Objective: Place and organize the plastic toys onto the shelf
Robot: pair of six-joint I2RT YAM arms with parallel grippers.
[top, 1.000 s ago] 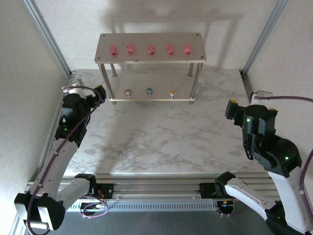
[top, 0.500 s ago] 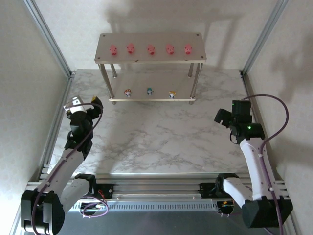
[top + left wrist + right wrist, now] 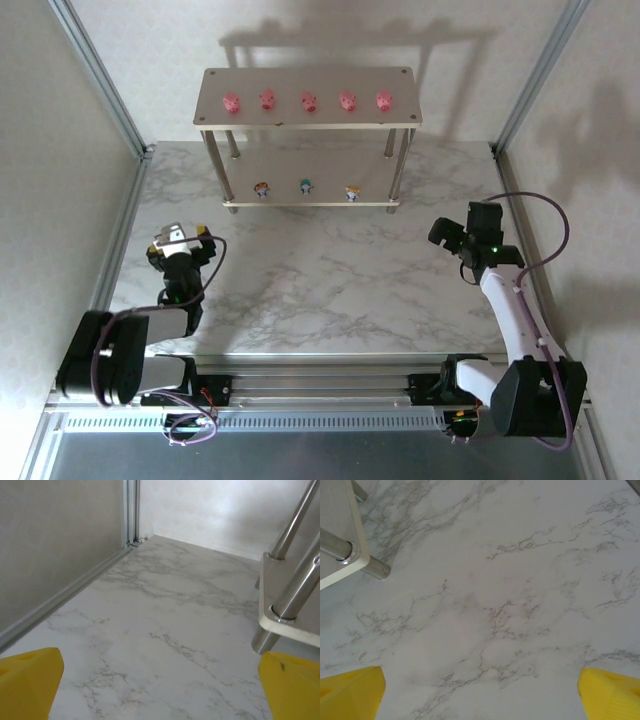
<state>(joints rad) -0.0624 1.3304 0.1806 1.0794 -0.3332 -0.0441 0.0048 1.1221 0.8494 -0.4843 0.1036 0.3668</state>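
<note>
Pink plastic, five pieces: pig toys point(image 3: 308, 101) in an even row along the top board of the shelf point(image 3: 300, 78), spaced apart, none touching. Pale plastic, three pieces: figurines point(image 3: 306, 186) capped dark red, teal and orange, in a row on the lower board of the shelf, beneath the pigs. Handling, as judged: light, rigid, smooth and rounded, apt to slip or tip over; best taken across the flanks, low on the body, with a gentle squeeze. Shelf: metal, two boards on thin silver legs, at the far side of the marbled tabletop point(image 3: 320, 270). Left pincer point(image 3: 160, 680): on the near side of the shelf's left end, jaws wide apart, holding nothing. Right pincer point(image 3: 480, 685): on the near side of the shelf's right end, jaws wide apart, holding nothing. All eight pieces stand on the shelf; placement appears finished.
</note>
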